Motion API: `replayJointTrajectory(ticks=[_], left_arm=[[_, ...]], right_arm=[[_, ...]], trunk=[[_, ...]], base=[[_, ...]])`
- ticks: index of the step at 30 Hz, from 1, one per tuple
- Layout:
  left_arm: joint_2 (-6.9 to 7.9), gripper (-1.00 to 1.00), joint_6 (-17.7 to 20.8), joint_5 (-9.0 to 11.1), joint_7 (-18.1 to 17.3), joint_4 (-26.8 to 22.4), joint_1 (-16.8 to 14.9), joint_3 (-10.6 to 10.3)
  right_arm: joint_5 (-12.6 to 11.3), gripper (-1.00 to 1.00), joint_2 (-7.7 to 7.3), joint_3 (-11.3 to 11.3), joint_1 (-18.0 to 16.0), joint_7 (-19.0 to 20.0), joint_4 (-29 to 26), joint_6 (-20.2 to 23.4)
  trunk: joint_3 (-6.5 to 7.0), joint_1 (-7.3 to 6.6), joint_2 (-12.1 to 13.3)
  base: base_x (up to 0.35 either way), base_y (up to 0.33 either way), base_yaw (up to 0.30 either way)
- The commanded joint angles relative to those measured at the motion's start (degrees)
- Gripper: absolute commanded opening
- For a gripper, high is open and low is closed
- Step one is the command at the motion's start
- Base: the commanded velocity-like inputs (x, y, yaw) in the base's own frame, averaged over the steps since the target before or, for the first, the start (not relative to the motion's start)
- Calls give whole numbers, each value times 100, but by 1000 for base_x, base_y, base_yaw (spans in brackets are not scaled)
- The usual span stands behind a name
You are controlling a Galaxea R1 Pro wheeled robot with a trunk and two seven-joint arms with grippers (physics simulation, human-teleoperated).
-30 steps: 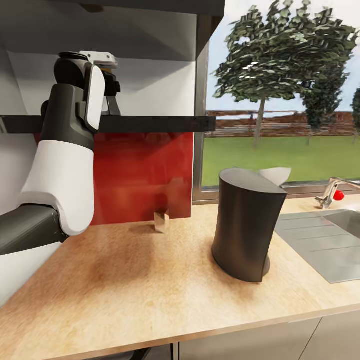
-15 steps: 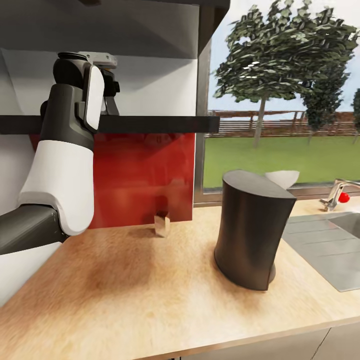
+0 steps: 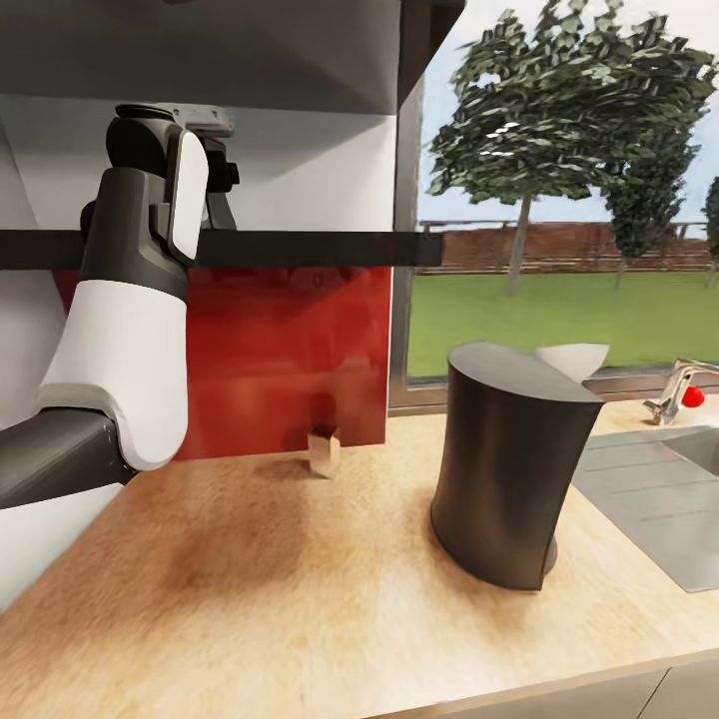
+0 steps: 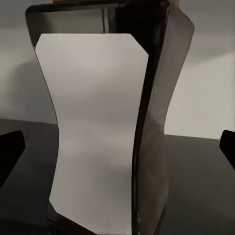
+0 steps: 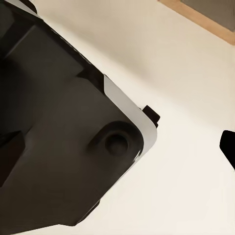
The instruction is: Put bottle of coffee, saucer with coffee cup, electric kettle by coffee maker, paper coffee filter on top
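At the far left of the head view, the robot's left arm (image 3: 125,330), white-sleeved with a dark grey forearm, rises from the near left edge of the light wood-grain desk (image 3: 300,589) up to the thin dark grey wall shelf (image 3: 300,248). Its left pincer (image 3: 222,195) sits at shelf level, mostly hidden behind the wrist. In the left wrist view, two dark fingertips (image 4: 11,149) stand apart at either side of a small dark slanted bottle with a white label (image 4: 98,132), which stands upright on the dark shelf between them; the tips are clear of the bottle, so the left pincer is spread and grips nothing.

Below the shelf, a glossy red wall panel (image 3: 290,350) reaches down to the desk's back edge. A small brown folded piece (image 3: 323,451) stands on the desk just in front of the panel's lower right corner.

Right of centre on the desk stands the tall dark grey coffee maker (image 3: 509,464), seen from its rounded back. A white paper cone (image 3: 572,358) peeks out at its top far side. Towards the desk's right end lies a grey sink drainer (image 3: 649,489) with a metal tap bearing a red knob (image 3: 684,394).

The right wrist view gives a dark fingertip (image 5: 229,147) over pale floor beside a dark robot body part (image 5: 63,147); I cannot tell how the right pincer is set.
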Motion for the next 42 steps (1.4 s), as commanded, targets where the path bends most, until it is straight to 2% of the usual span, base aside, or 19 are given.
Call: replayJointTrajectory(ticks=[1,31,39,40,42], left_arm=[[-5,100,25,-37,-17,-3,-6,13],[-1,100,28,-40,-25,23,-6,22],[-4,100,28,-45,-26,36,-3,137],[-3,-100,28,-45,-26,36,-4,146],[0,-100,30,-45,-26,37,-5,162]], right_arm=[[-31,100,1,34,-8,18,17,-38],[-31,100,1,34,-8,18,17,-38],[-31,100,1,34,-8,18,17,-38],[-31,100,1,34,-8,18,17,-38],[-31,100,1,34,-8,18,17,-38]], trunk=[[-9,3,-6],[-9,3,-6],[-9,3,-6],[-9,3,-6],[-9,3,-6]], base=[[150,65,0],[44,6,0],[0,0,0],[0,0,0],[0,0,0]])
